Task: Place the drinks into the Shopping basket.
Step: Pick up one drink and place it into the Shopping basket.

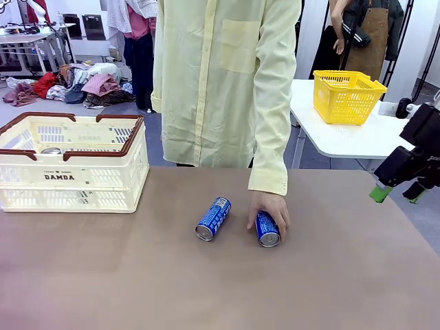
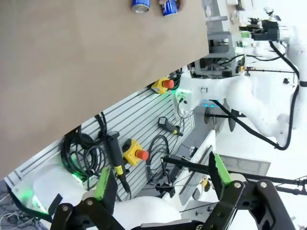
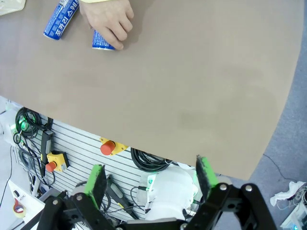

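Two blue drinks lie on their sides mid-table. One [image 1: 214,218] [image 3: 61,19] [image 2: 140,5] lies free. A person's hand [image 1: 269,206] [image 3: 106,19] rests on the other [image 1: 267,230] [image 3: 102,42] [image 2: 169,6]. The cream Shopping basket [image 1: 72,180] with a brown rim stands at the table's left, and a silver can top [image 1: 50,150] shows inside it. My right gripper [image 1: 397,195] [image 3: 150,178] hangs open and empty off the table's right side. My left gripper [image 2: 160,175] is open and empty, out past the table's near edge.
A yellow mesh basket [image 1: 347,96] sits on a white table at the back right. The person in a pale yellow shirt [image 1: 220,82] stands at the far edge. Below the table's near edge is a slotted panel with cables and red stop buttons [image 3: 107,147].
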You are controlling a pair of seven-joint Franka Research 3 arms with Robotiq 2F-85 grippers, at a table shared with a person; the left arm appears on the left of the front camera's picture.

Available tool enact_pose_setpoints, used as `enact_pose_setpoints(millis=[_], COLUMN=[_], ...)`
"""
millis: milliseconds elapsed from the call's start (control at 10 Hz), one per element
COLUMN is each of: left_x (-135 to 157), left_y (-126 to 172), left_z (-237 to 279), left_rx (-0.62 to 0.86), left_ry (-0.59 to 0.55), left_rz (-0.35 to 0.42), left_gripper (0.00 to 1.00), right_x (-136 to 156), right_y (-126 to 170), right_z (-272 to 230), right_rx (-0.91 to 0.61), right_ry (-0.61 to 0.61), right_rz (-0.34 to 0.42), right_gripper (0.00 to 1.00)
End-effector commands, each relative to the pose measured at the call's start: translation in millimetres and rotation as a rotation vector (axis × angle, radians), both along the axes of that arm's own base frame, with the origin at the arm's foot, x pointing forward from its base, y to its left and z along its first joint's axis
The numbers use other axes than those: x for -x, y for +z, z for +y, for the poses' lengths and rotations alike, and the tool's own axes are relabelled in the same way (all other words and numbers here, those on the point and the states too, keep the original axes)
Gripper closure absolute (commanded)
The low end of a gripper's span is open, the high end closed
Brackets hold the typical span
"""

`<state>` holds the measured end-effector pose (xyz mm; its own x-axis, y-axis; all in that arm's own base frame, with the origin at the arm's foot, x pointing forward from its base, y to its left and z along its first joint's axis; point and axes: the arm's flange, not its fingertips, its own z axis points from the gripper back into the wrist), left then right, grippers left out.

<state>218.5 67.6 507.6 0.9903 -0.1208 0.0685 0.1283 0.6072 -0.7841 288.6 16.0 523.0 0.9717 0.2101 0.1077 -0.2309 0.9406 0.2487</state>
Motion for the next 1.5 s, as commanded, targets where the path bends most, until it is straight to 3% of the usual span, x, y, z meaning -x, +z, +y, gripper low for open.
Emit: enact_pose_setpoints(millis=[0,100,200,400,500,600,700,900,1100,1400], left_x=[-16,-24,-32,-42,-45,-50,-61,-93,-146,-206], left_y=[-3,-6,-7,-9,-9,-7,-4,4,11,-9], left_z=[-2,-2,-1,1,-1,-10,-33,-93,-177,-287], left_rx=[0.025,0.029,0.036,0.046,0.058,0.079,0.059,-0.085,-0.309,-0.566], left_ry=[-0.038,-0.05,-0.068,-0.077,-0.038,0.08,0.232,0.375,0.279,0.188], left_rz=[0.013,0.023,0.027,0.048,0.053,0.05,0.071,0.075,0.089,0.095], left_gripper=[0.0,0.0,0.0,0.0,0.0,0.0,0.0,0.0,0.0,0.0], right_x=[40,62,81,96,95,115,115,115,115,115], right_y=[49,75,86,82,82,89,89,89,89,89], right_z=[-66,-116,-153,-179,-181,-184,-184,-184,-184,-184], right_rx=[-0.03,0.006,0.088,0.068,0.034,0.06,0.06,0.06,0.06,0.06], right_ry=[-0.076,-0.143,-0.201,-0.272,-0.313,-0.289,-0.289,-0.289,-0.289,-0.289], right_rz=[-0.12,-0.151,-0.122,-0.042,-0.051,-0.097,-0.097,-0.097,-0.097,-0.097], right_gripper=[0.0,0.0,0.0,0.0,0.0,0.0,0.0,0.0,0.0,0.0])
